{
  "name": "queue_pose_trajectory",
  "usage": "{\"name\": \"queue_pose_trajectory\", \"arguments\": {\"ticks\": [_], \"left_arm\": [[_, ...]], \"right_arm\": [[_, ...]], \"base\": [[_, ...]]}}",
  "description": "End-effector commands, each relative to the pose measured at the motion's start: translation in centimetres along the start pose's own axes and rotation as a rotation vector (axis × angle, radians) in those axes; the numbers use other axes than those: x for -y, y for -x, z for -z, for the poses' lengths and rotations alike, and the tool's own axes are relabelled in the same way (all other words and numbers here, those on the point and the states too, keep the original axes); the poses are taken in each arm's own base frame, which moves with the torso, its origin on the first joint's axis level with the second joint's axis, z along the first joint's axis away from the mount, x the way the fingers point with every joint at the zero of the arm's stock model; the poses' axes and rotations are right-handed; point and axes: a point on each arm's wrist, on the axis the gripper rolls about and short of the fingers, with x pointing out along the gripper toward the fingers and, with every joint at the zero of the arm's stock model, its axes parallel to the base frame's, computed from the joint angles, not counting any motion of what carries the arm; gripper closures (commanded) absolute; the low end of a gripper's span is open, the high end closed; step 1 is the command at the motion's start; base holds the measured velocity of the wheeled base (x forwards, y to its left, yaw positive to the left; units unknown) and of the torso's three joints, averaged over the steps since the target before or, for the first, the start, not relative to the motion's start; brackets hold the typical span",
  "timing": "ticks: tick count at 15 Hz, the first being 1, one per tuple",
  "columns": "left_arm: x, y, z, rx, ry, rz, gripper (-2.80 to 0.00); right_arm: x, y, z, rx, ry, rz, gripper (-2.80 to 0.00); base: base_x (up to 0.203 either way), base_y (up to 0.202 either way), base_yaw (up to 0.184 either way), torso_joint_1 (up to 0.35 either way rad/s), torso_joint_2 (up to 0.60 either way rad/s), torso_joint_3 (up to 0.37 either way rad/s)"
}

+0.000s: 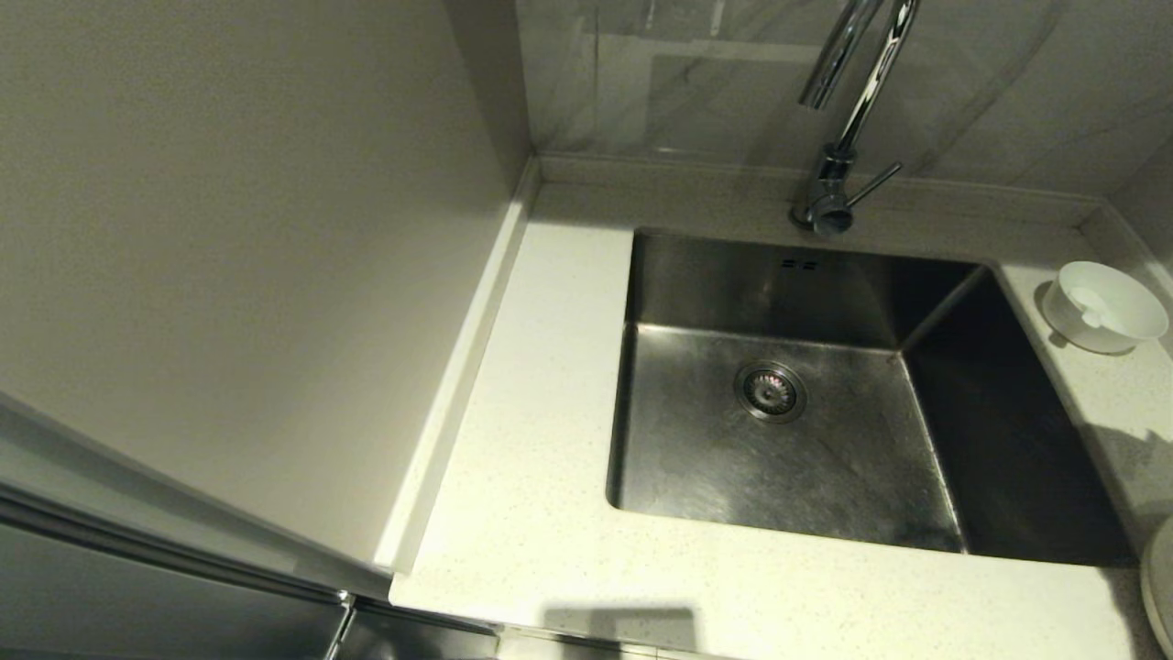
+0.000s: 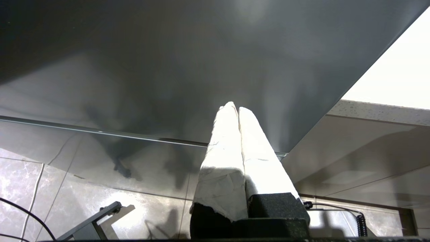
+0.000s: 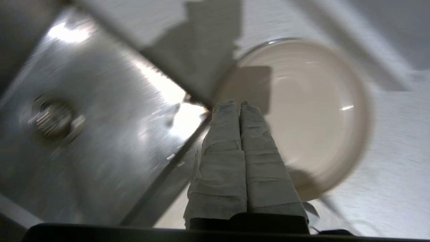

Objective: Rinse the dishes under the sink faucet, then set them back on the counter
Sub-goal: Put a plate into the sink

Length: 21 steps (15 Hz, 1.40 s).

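The small white bowl [image 1: 1104, 307] stands on the counter [image 1: 522, 458] right of the sink [image 1: 852, 477], with the white spoon [image 1: 1089, 310] lying in it. The cream plate [image 1: 1160, 587] shows only as an edge at the counter's near right. In the right wrist view the plate [image 3: 302, 114] lies flat beside the sink corner [image 3: 111, 141]. My right gripper [image 3: 238, 102] hovers over the plate's rim nearest the sink, shut and empty. The faucet [image 1: 838, 137] rises behind the sink; no water shows. My left gripper [image 2: 234, 107] is shut and empty, low beside a dark cabinet front.
A round drain strainer [image 1: 770, 391] sits in the sink floor. A beige wall panel [image 1: 229, 229] closes off the left side. The counter's raised back edge [image 1: 696, 174] runs behind the faucet. Tiled floor [image 2: 84, 201] lies below the left gripper.
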Motion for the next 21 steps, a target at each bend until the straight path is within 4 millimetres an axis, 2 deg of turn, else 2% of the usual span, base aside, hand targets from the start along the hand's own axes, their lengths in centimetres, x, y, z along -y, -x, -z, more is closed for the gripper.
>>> {"name": "queue_pose_trajectory", "arguments": {"ticks": [1,4,7,8,11,16,21], "left_arm": [[0.0,0.0,0.0,0.003,0.001,0.0,0.0],[0.0,0.0,0.0,0.003,0.001,0.0,0.0],[0.0,0.0,0.0,0.003,0.001,0.0,0.0],[0.0,0.0,0.0,0.003,0.001,0.0,0.0],[0.0,0.0,0.0,0.003,0.001,0.0,0.0],[0.0,0.0,0.0,0.004,0.001,0.0,0.0],[0.0,0.0,0.0,0.003,0.001,0.0,0.0]], "right_arm": [[2.0,-3.2,-1.2,-0.046,-0.026,0.148,0.0],[3.7,-4.8,0.2,-0.084,0.035,0.144,0.0],[3.6,-5.3,0.6,-0.139,0.045,0.077,0.0],[3.5,-5.7,0.6,-0.154,0.054,0.074,-2.8],[3.2,-6.5,1.3,-0.231,0.152,0.006,-2.8],[3.3,-7.4,2.2,-0.281,0.255,-0.009,-2.8],[2.4,-6.1,5.2,-0.34,0.429,-0.124,-2.8]], "base": [[0.0,0.0,0.0,0.0,0.0,0.0],[0.0,0.0,0.0,0.0,0.0,0.0],[0.0,0.0,0.0,0.0,0.0,0.0],[0.0,0.0,0.0,0.0,0.0,0.0],[0.0,0.0,0.0,0.0,0.0,0.0],[0.0,0.0,0.0,0.0,0.0,0.0],[0.0,0.0,0.0,0.0,0.0,0.0]]}}
